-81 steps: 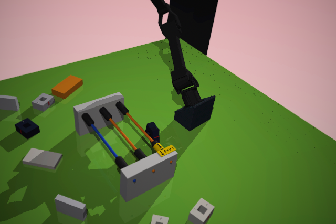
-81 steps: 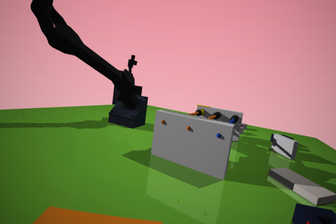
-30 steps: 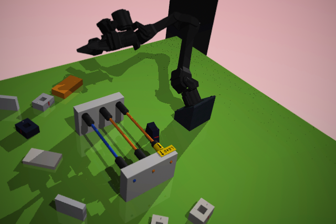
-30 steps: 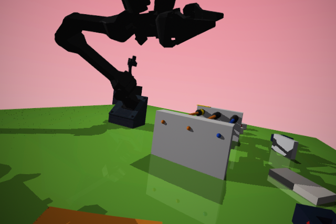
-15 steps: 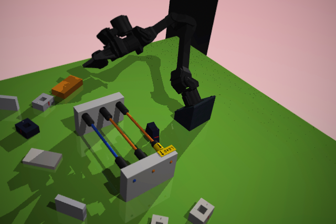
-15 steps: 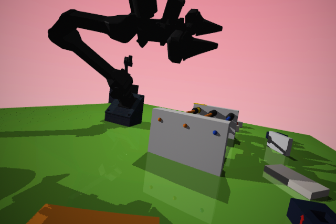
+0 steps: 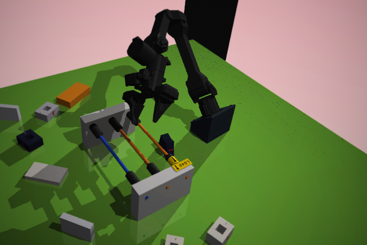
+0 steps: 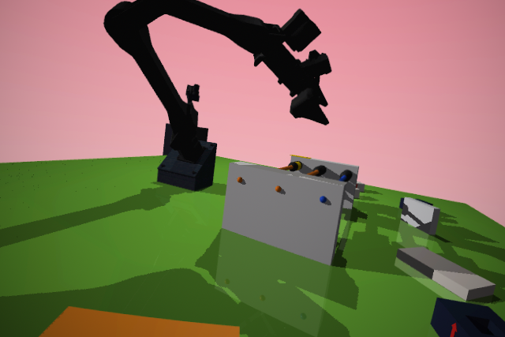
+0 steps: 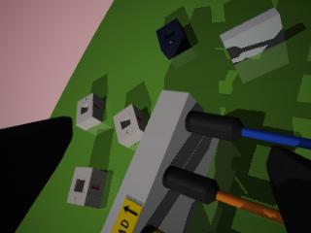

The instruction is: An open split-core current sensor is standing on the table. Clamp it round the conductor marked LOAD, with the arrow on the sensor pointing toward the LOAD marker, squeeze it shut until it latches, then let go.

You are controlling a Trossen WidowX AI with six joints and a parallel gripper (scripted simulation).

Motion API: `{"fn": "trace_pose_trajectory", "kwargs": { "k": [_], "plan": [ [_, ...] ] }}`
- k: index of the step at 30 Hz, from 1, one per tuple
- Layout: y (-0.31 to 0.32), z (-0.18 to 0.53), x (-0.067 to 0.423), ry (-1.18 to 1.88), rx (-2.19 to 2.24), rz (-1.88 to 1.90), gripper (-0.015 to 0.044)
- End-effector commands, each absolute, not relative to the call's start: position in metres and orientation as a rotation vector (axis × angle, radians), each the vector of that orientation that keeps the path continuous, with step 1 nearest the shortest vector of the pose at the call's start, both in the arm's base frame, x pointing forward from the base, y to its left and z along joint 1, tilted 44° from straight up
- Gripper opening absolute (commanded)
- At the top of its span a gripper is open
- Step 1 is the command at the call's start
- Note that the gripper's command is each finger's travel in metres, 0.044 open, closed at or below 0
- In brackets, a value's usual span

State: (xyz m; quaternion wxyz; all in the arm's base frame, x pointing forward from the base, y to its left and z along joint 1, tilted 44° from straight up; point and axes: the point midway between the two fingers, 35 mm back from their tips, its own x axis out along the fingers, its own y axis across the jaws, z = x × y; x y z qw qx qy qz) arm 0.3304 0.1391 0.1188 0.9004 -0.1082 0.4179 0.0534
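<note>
The gripper (image 7: 147, 120) hangs wide and empty; in the top view the standing sensor (image 7: 167, 143) lies at 4 o'clock, below it.

From my station the green table (image 7: 266, 153) looks smooth and slightly glossy, since it mirrors the grey end plate (image 7: 161, 190) faintly. That plate reads as matt, plain grey, like painted plastic. The arm (image 7: 189, 55) is matt black with almost no sheen. The blue conductor (image 7: 114, 154) and the LOAD conductor (image 7: 152, 139) look like smooth insulation, their black end sleeves (image 9: 214, 124) slightly satiny. The yellow LOAD label (image 9: 123, 227) looks flat, like printed paper.
</note>
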Motion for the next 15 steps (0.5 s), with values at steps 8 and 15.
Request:
{"fn": "trace_pose_trajectory", "kwargs": {
  "k": [8, 15],
  "plan": [
    [0.189, 0.023, 0.248, 1.233, -0.878, -0.018, 0.0440],
    [0.190, 0.019, 0.243, 1.237, -0.928, -0.028, 0.0440]
  ]
}}
